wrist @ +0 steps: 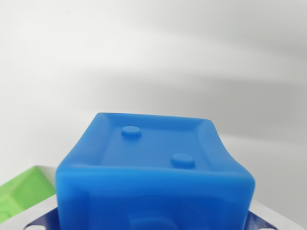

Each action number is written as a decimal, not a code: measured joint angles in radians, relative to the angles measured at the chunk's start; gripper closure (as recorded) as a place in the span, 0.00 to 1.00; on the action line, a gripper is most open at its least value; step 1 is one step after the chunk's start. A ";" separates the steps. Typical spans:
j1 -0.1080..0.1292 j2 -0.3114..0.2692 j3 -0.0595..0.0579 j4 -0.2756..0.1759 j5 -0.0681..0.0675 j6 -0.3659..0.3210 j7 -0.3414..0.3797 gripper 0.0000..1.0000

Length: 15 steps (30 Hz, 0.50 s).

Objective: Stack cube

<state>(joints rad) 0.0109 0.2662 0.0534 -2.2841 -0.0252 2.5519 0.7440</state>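
A blue cube (153,163) fills the lower half of the wrist view, very close to the camera. Its top face has a raised rim and two round studs. My gripper (153,223) is shut on it: dark blue finger pads (42,221) press against its left and right sides at the bottom edge of the picture. A green cube (21,194) shows at the wrist view's lower left, lower down and partly hidden behind the blue cube and the left finger.
A plain white surface (153,57) with soft shadows spreads behind and around the cubes. Nothing else stands on it in this view.
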 joint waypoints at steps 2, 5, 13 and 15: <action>0.002 -0.009 0.003 -0.008 0.000 0.000 -0.005 1.00; 0.005 -0.021 0.008 -0.021 0.000 0.000 -0.015 1.00; 0.014 -0.056 0.019 -0.053 0.000 -0.002 -0.038 1.00; 0.017 -0.065 0.022 -0.062 0.000 -0.003 -0.044 1.00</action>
<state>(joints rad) 0.0275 0.2009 0.0756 -2.3457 -0.0255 2.5492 0.6998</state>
